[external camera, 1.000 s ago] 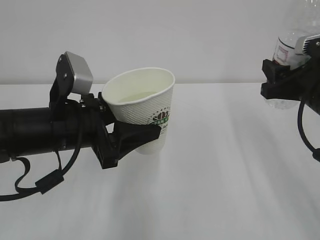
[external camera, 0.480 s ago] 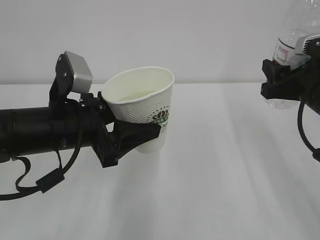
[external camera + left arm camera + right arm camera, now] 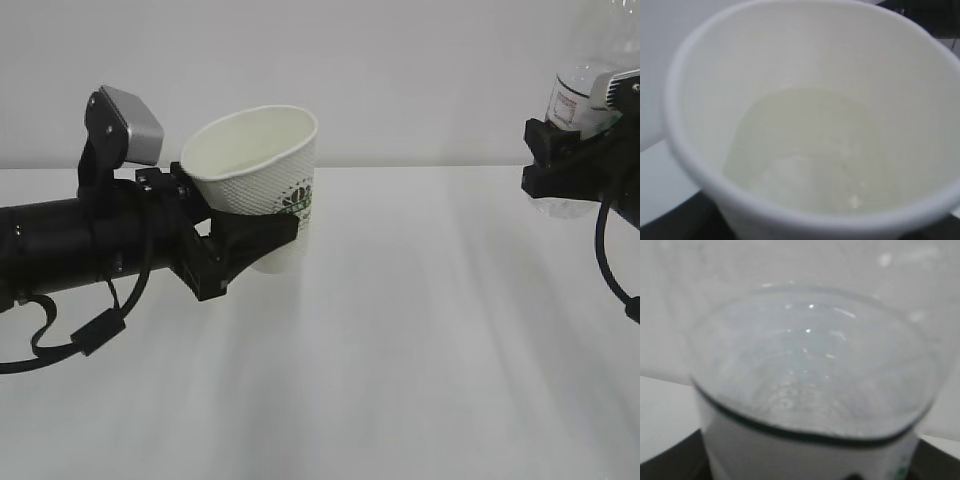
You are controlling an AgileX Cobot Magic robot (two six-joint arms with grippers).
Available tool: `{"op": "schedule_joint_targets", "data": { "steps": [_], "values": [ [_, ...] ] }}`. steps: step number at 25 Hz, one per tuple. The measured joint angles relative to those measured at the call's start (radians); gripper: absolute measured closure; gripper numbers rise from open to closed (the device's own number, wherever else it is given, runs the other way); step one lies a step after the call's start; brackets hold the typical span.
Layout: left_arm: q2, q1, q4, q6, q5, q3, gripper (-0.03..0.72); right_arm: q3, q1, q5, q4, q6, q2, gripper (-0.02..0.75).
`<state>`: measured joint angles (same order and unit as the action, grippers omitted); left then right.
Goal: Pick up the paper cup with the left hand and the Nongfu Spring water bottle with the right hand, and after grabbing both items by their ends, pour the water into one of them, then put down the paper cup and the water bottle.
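Note:
The white paper cup (image 3: pixel 262 165) with a green logo hangs above the table, tipped a little, and my left hand (image 3: pixel 268 228) is shut on its lower half. In the left wrist view the paper cup (image 3: pixel 810 60) fills the frame, with a shallow pool of clear water (image 3: pixel 805 155) at its bottom. At the far right edge the clear Nongfu Spring water bottle (image 3: pixel 577 92) stands roughly upright in the air, with my right hand (image 3: pixel 562 160) shut round its lower part. The bottle (image 3: pixel 810 365) fills the right wrist view. Cup and bottle are far apart.
A white table (image 3: pixel 400 350) lies below both arms, with a plain white wall behind it. A grey box module (image 3: pixel 128 125) sits on top of the left arm. A black cable (image 3: pixel 90 335) loops under that arm.
The left arm has drawn back to the left and slightly up, carrying the cup with it. The right arm and the bottle have stayed put.

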<state>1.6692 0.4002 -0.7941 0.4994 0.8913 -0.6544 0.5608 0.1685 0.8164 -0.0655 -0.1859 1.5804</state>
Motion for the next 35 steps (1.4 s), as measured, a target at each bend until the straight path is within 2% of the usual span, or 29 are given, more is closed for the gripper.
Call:
{"op": "schedule_joint_targets", "data": {
  "steps": [12,31,35],
  "values": [
    [0.0,-0.138,0.008,-0.002,-0.005,0.0,0.199,0.0,0.0,0.0,0.0,0.002,0.0,0.272],
    [0.0,-0.29,0.064,-0.024,-0.018,0.0,0.199,0.0,0.0,0.0,0.0,0.002,0.0,0.272],
    [0.0,-0.321,0.112,-0.044,-0.019,0.0,0.199,0.0,0.0,0.0,0.0,0.002,0.0,0.272]
  ]
}}
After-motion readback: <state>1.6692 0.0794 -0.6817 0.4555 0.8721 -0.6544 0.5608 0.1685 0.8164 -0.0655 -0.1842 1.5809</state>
